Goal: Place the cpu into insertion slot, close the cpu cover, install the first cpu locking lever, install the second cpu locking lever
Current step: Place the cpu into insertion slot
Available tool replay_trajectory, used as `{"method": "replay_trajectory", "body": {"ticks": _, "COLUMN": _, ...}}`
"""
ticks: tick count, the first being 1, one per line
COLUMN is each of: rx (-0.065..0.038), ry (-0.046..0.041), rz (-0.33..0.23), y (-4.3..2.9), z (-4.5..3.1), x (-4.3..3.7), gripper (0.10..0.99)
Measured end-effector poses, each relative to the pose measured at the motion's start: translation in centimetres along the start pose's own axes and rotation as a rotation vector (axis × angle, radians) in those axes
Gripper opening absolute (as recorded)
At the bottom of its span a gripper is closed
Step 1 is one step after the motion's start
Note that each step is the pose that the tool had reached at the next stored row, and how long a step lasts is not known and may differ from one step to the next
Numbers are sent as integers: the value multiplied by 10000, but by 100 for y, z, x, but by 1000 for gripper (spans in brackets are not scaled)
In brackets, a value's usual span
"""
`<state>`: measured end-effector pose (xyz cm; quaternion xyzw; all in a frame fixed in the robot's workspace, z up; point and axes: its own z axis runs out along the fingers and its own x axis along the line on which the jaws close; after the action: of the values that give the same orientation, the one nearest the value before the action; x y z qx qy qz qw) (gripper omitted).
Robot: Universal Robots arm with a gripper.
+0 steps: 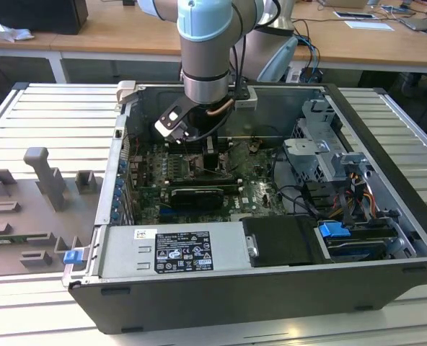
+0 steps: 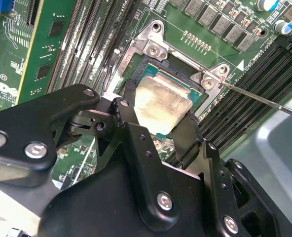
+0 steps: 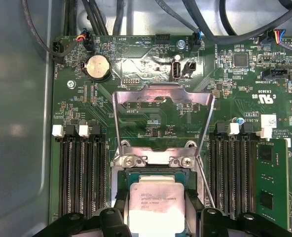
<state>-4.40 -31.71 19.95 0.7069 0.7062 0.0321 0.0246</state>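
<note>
Case: open PC box [image 1: 221, 306] lying on a ribbed metal table [image 1: 47, 108], seen in the exterior view.
Arm: mine [image 1: 206, 65], reaching down into the case over the green board [image 1: 260, 191].
Gripper: mine [image 2: 158, 114], black, closed on the chip w/ one finger [image 2: 128, 106] on each side. Same grip in the first wrist view [image 3: 156, 202].
Mem slots: long black rows [image 3: 79, 182] on both sides of the socket.
Cover: silvery frame plate [image 3: 163, 93] swung open, standing back from the socket, not over the chip.
Socket: square w/ dark frame [image 2: 175, 64] and silvery brackets, in the middle of the board, right under my fingers.
Chip: pale silver square [image 2: 161, 101], btwn my fingers and over the socket. Can't tell if it's fully down.
Rod: thin metal wire [image 2: 264, 101] running out from the socket corner, lying free over the mem slots.
Battery: coin cell [image 3: 97, 66] on the board beyond the cover.
</note>
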Motion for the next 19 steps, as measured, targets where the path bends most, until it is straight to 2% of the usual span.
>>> {"method": "replay_trajectory", "body": {"ticks": 9, "rx": 0, "ry": -1, "rz": 0, "y": 0, "z": 3, "x": 0, "gripper": 553}}
{"method": "replay_trajectory", "body": {"ticks": 10, "rx": 0, "ry": -1, "rz": 0, "y": 0, "z": 3, "x": 0, "gripper": 616}}
{"method": "replay_trajectory", "body": {"ticks": 16, "rx": 0, "ry": -1, "rz": 0, "y": 0, "z": 3, "x": 0, "gripper": 616}}
{"method": "replay_trajectory", "body": {"ticks": 17, "rx": 1, "ry": -5, "rz": 0, "y": 0, "z": 2, "x": -1, "gripper": 600}}
{"method": "replay_trajectory", "body": {"ticks": 18, "rx": 1, "ry": -3, "rz": 0, "y": 0, "z": 2, "x": 0, "gripper": 533}}
{"method": "replay_trajectory", "body": {"ticks": 19, "rx": 1, "ry": -2, "rz": 0, "y": 0, "z": 2, "x": 0, "gripper": 533}}
